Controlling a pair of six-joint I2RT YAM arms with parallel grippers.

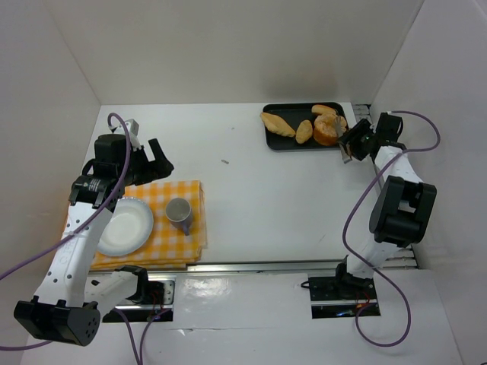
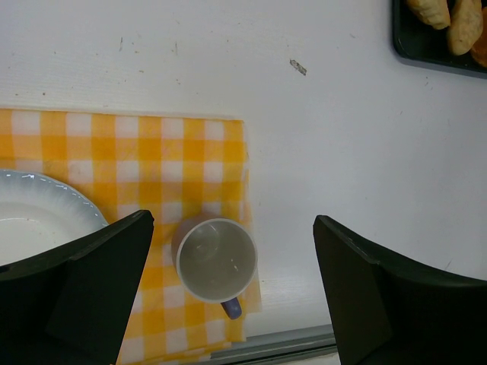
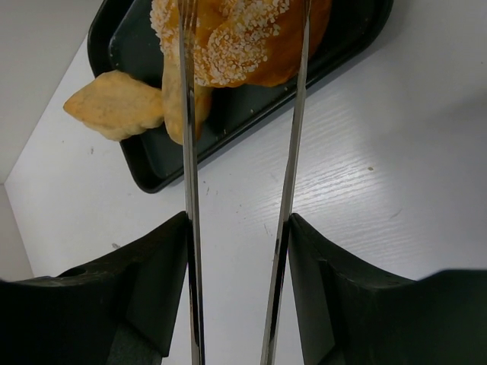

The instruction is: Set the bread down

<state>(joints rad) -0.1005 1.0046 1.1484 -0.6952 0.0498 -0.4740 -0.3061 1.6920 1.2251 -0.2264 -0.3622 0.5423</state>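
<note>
- Bread: four pieces, all on one black tray (image 1: pixel 289 144) with rounded corners, at the far right corner of the counter.
- Piece one: round bun (image 1: pixel 327 131), glossy brown crust, top covered with pale seeds, at the tray's right end.
- Piece two: long tapered loaf (image 1: pixel 278 124), pale gold, at the tray's left end.
- Piece three: small oval roll (image 1: pixel 303 131), between the loaf and the bun.
- Piece four: small roll (image 1: pixel 325 110) along the tray's far rim.
- Tongs (image 3: pixel 189 152): one pair, thin bright metal. The two arms are spread and run along either flank of the seeded bun. Tips are out of frame, so I cannot tell whether they are squeezing it.
- Right gripper (image 3: pixel 237 220): black fingers clenched on the tongs from both sides, just off the tray's right end.
- Left gripper (image 2: pixel 233 219): jaws wide apart, gripping nothing, above the cloth.
- Cloth (image 1: pixel 194 194): one, yellow-and-white check, folded, at the near left edge of the counter.
- Plate (image 1: pixel 125 226): one, white, round, ribbed rim, on the cloth.
- Mug (image 1: pixel 179 211): one, grey with a blue handle, upright on the cloth beside the plate.
</note>
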